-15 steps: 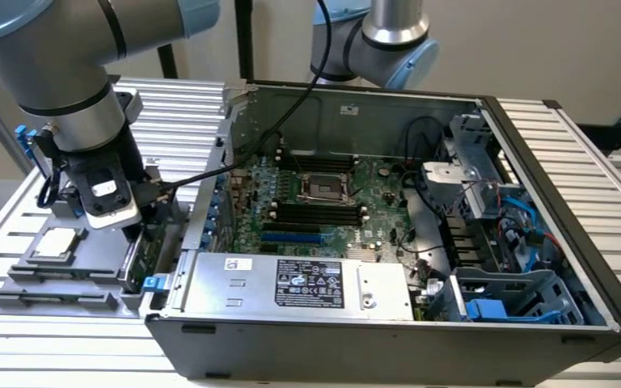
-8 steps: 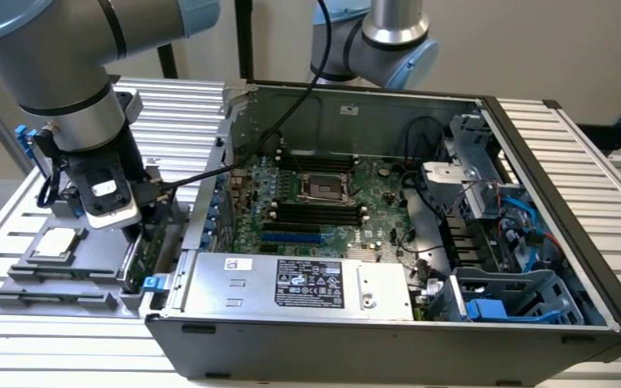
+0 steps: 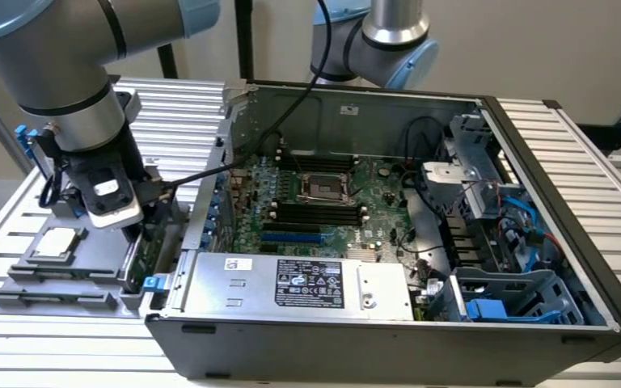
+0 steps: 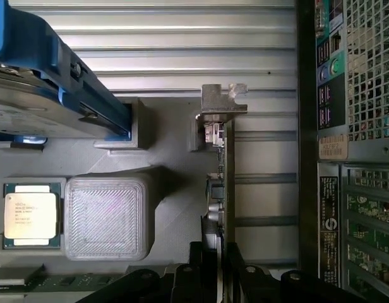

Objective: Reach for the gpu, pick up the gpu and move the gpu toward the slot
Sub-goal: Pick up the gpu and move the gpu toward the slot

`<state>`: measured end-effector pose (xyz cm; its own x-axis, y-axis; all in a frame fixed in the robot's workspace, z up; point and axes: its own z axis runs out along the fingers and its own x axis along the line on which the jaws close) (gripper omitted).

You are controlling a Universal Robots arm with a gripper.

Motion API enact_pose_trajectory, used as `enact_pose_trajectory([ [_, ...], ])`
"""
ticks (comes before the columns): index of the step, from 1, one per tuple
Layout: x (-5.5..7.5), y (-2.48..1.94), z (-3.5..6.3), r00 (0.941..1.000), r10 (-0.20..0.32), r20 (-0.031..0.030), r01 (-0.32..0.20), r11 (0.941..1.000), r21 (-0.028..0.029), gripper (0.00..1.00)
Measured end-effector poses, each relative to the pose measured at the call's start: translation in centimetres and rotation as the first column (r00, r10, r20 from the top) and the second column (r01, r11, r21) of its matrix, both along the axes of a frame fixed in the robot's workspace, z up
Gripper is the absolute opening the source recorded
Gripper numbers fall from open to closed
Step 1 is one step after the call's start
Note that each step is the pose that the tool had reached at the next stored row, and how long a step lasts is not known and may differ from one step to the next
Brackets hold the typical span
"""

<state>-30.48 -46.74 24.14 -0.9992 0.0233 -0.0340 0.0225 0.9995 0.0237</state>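
The gpu [image 4: 225, 183] is a thin green card standing on edge in a grey holder [image 3: 62, 284], its silver bracket [image 4: 221, 104] at the far end. In the exterior view its green edge [image 3: 145, 252] shows just outside the computer case's left wall. My gripper [image 4: 215, 281] has come down over the card's near end. Its black fingers [image 4: 196, 278] sit tight against both faces of the card, so it is shut on it. The card still rests in the holder. A blue slot [image 3: 289, 238] lies on the motherboard inside the case.
A square silver processor chip [image 4: 30, 214] lies in the holder beside a grey ribbed block [image 4: 106, 218]. A blue-framed hard drive [image 4: 49, 82] stands behind them. The open case [image 3: 526, 242], with its power supply [image 3: 300, 283] and cables, is on the exterior view's right.
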Motion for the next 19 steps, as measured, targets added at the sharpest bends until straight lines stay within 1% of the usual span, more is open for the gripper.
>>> enact_pose_trajectory([
  [6, 0.0, 0.00, 0.07, 1.0000, 0.006, 0.0001, -0.006, 1.0000, 0.0002, 0.26],
  [10, 0.0, 0.00, 0.78, 1.0000, 0.006, -0.0002, -0.006, 1.0000, -0.0001, 0.26],
  [14, 0.0, 0.00, 2.10, 1.0000, 0.006, -0.0002, -0.006, 1.0000, -0.0001, 0.26],
  [19, 0.0, 0.00, 4.38, 1.0000, 0.007, -0.0002, -0.007, 1.0000, -0.0001, 0.26],
])
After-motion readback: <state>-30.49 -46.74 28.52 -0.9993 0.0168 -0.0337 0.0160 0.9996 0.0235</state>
